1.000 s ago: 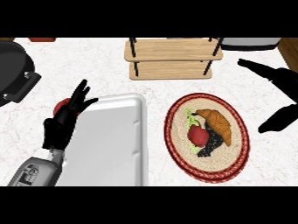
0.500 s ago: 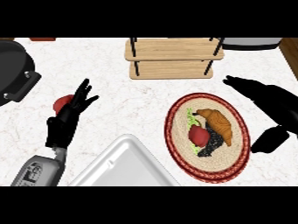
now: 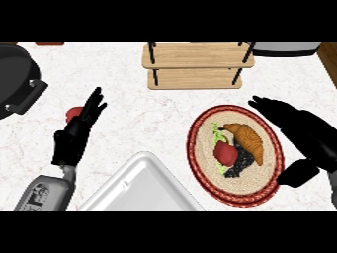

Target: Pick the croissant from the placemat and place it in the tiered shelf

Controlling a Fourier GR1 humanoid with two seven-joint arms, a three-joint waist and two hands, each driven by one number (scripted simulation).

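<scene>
A golden-brown croissant lies on the round woven placemat with a red rim, next to a red fruit, dark berries and green leaves. The wooden tiered shelf stands at the back, its boards bare. My right hand is open, just right of the placemat, fingers pointing up-left over its rim, apart from the croissant. My left hand rests open at the left, fingers up.
A black pan sits at the far left. A small red object lies behind my left hand. A white tray lies at the front centre. A grey pot stands at the back right, beside the counter's right edge.
My right hand has dropped down and towards the placemat. The white tray now shows lower.
</scene>
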